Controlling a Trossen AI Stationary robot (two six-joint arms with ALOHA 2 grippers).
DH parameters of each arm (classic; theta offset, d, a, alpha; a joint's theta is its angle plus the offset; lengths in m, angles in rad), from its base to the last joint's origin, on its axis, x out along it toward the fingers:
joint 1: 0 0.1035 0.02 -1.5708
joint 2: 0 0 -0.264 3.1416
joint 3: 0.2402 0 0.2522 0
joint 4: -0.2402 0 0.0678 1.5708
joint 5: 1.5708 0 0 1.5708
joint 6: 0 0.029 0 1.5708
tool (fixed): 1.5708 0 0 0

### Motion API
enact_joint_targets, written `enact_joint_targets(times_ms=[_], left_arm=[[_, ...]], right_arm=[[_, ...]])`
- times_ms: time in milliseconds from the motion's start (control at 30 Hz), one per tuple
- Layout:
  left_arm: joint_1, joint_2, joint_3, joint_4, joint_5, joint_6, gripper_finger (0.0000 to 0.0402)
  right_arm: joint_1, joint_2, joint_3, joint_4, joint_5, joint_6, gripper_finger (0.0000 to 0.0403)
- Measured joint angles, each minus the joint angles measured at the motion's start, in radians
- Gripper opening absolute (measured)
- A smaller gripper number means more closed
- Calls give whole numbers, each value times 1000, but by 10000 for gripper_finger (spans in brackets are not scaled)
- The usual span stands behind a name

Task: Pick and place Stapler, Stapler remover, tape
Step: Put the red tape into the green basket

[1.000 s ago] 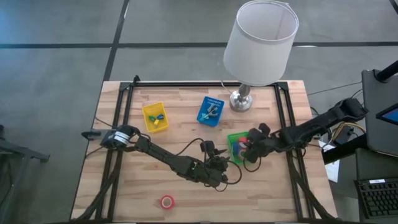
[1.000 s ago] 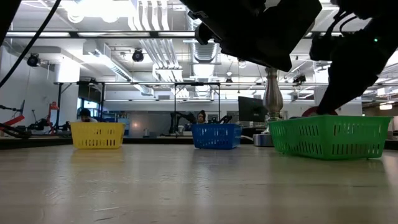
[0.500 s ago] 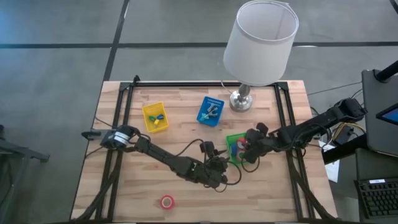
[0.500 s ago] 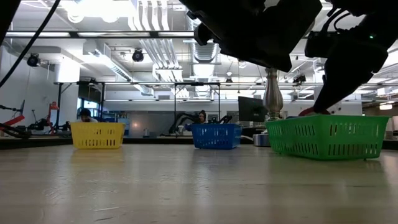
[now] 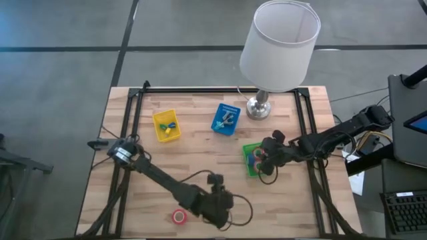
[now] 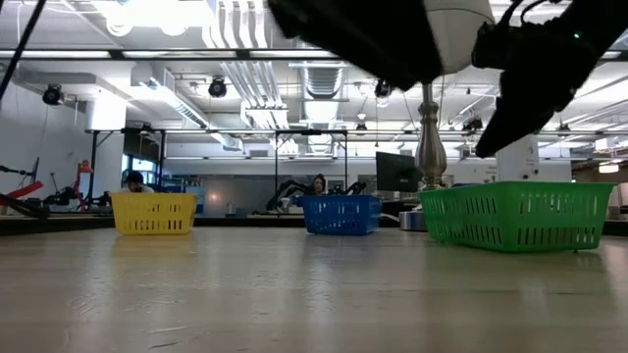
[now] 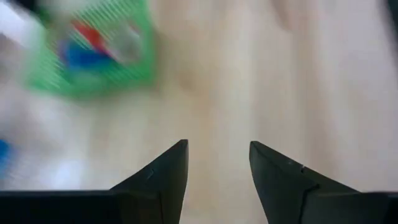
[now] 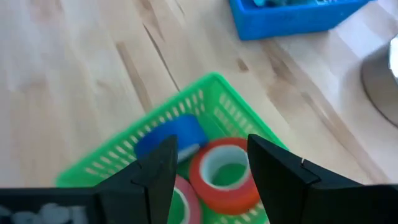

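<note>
The green basket [image 5: 252, 160] holds a blue tape roll [image 8: 171, 138], a red roll [image 8: 227, 169] and part of a pink one [image 8: 181, 206]. One more red tape roll [image 5: 179, 216] lies flat on the table near the near edge. My right gripper [image 8: 211, 168] hangs open just above the green basket [image 8: 205, 99], fingers pointing down at the rolls, touching none. My left gripper [image 5: 219, 201] is open over bare wood, right of the lone red roll; its blurred wrist view shows the green basket [image 7: 93, 50] farther off. No stapler or stapler remover can be made out.
A yellow basket [image 5: 167, 125] and a blue basket [image 5: 227, 119] with small items stand toward the far side. A lamp with a metal base [image 5: 259, 108] and a white shade [image 5: 280, 43] stands behind the green basket. Bare wood lies around the lone red roll.
My left gripper has swung away from the green basket toward the table's near edge and somewhat left, ending close to the lone red roll. My right gripper has risen out of the green basket, which has shifted slightly left in the low view.
</note>
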Motion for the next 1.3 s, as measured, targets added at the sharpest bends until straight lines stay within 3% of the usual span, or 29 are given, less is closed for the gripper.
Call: enact_joint_targets(times_ms=[167,467,767,1033,1300], left_arm=[[-62,0,-24,-67,219,-262,174],[-187,-8,-37,-154,355,-700,174],[-270,-10,-38,-424,407,-1160,174],[-308,-9,-91,-429,407,-1237,174],[-299,-10,-217,-318,399,-1166,172]], right_arm=[[2,0,-3,111,-1,6,192],[2,0,-9,146,-4,-6,192],[2,0,-13,144,-8,-7,192],[2,0,-13,144,-8,-10,192],[2,0,-13,145,-8,-9,192]])
